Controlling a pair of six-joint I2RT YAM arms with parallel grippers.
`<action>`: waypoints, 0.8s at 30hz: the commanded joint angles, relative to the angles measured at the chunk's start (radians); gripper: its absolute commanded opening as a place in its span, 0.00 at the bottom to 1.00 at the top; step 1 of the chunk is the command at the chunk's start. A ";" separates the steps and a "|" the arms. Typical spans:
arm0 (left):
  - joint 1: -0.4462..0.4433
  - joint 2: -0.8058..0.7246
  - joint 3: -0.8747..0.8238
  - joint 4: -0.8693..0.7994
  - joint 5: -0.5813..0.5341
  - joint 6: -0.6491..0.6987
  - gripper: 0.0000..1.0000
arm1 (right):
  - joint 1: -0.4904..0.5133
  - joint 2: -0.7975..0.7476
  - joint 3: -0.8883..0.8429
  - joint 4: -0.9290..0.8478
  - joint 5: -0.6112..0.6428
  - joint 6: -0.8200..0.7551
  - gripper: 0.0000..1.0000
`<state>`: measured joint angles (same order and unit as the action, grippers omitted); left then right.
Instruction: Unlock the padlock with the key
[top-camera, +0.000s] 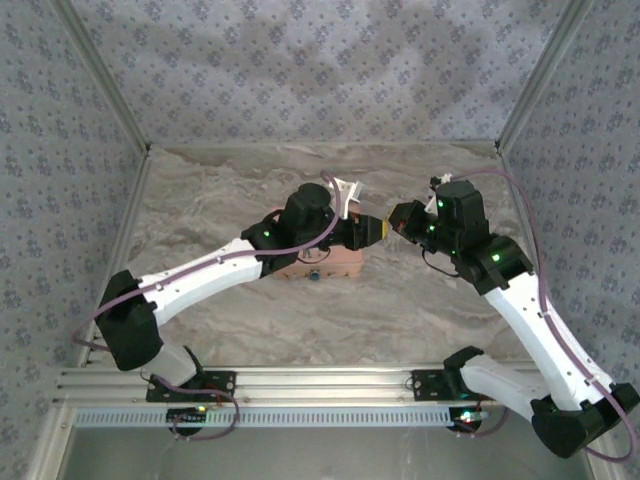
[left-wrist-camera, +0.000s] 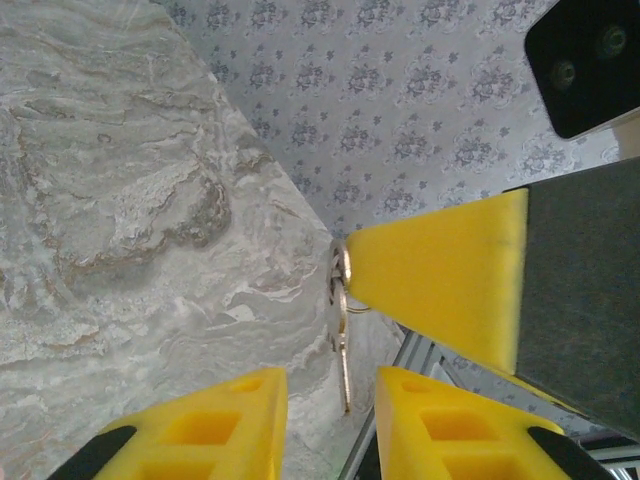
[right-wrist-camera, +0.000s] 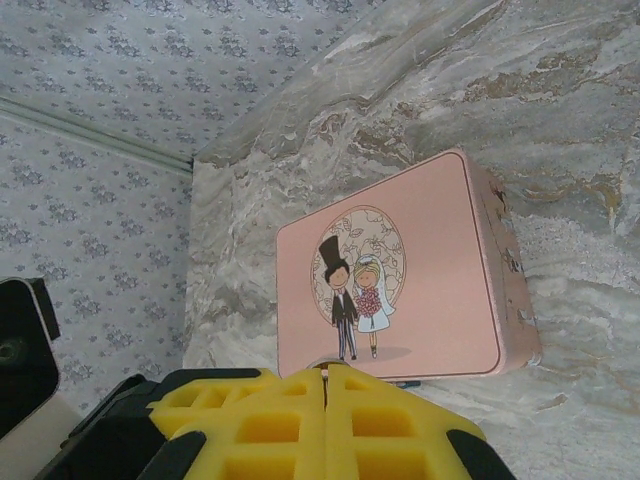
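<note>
One key, pinched in right gripper, hangs just beside left gripper.

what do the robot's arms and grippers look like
Both arms have white link shells with black joint housings: left arm, right arm. A purple cable runs along each, and small green lights glow on the joints. The left gripper and right gripper have yellow, pocketed fingers on black bodies.

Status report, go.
Right gripper shut on key. Left gripper open beside key. Padlock at pink tin near edge, untouched. Left arm overhangs tin.
</note>
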<state>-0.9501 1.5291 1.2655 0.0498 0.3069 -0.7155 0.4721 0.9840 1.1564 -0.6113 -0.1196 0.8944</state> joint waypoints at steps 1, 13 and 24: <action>-0.006 0.003 0.038 0.007 0.008 0.013 0.25 | 0.008 -0.021 0.028 -0.008 0.000 0.011 0.00; -0.006 -0.004 0.053 -0.047 -0.004 0.063 0.00 | 0.005 -0.039 0.023 -0.021 -0.063 -0.007 0.13; 0.033 0.036 0.259 -0.537 0.143 0.293 0.00 | -0.254 -0.192 -0.150 0.040 -0.307 -0.223 0.55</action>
<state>-0.9375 1.5452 1.4708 -0.3138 0.3584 -0.5144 0.2565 0.8158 1.0489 -0.6067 -0.3111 0.7654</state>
